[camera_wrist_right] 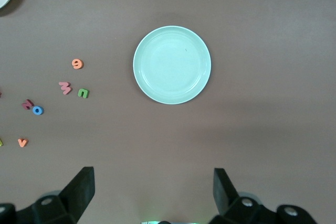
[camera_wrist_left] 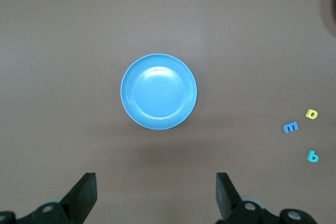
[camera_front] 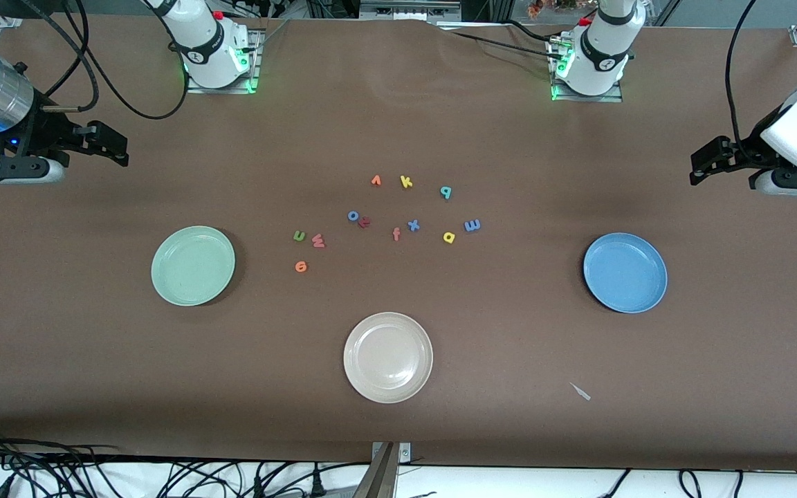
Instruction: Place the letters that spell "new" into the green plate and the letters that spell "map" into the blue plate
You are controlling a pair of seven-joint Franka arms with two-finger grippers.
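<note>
Brown counter lies under my left gripper and right gripper, both spread apart, empty, waiting high over their plates. Tiny letters crowd together well inward of both; pinching the green n might drag the nearby pink w along.

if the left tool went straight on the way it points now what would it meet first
Probably bare brown table, just short of the round blue plate; the open left tool looks straight down, but depth is hard to judge.

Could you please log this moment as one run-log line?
left hand: open, over table by blue plate | right hand: open, by green plate | letters: all on table | plates: hold no letters
</note>
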